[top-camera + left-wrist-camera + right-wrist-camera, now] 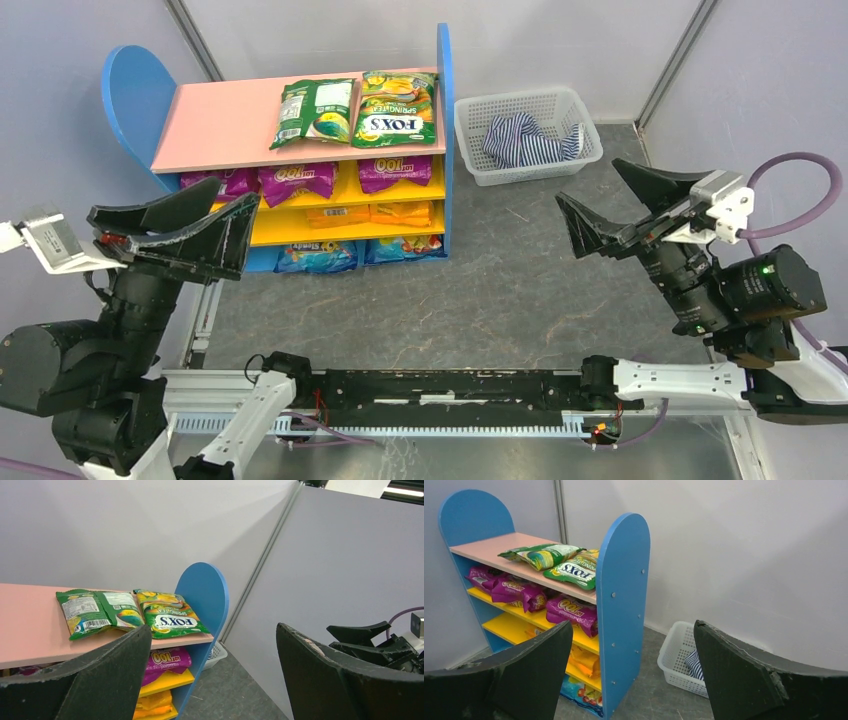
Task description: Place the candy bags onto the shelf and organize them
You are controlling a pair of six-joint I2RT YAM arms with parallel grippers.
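The shelf (215,125) stands at the back left, with a pink top board, yellow lower boards and blue side panels. Two green FOX'S bags (398,108) lie side by side on the top board. Purple grape bags (296,180) fill the second tier, orange bags (372,213) the third, blue bags (318,257) the bottom. My left gripper (215,215) is open and empty, raised left of the shelf's front. My right gripper (600,205) is open and empty, raised right of the shelf. The shelf also shows in the left wrist view (202,592) and the right wrist view (624,580).
A white mesh basket (475,150) with a blue-white striped cloth (530,140) stands right of the shelf, against the back wall; it also shows in the right wrist view (676,655). Grey partition walls close the back and sides. A dark floor mat (480,290) lies before the shelf.
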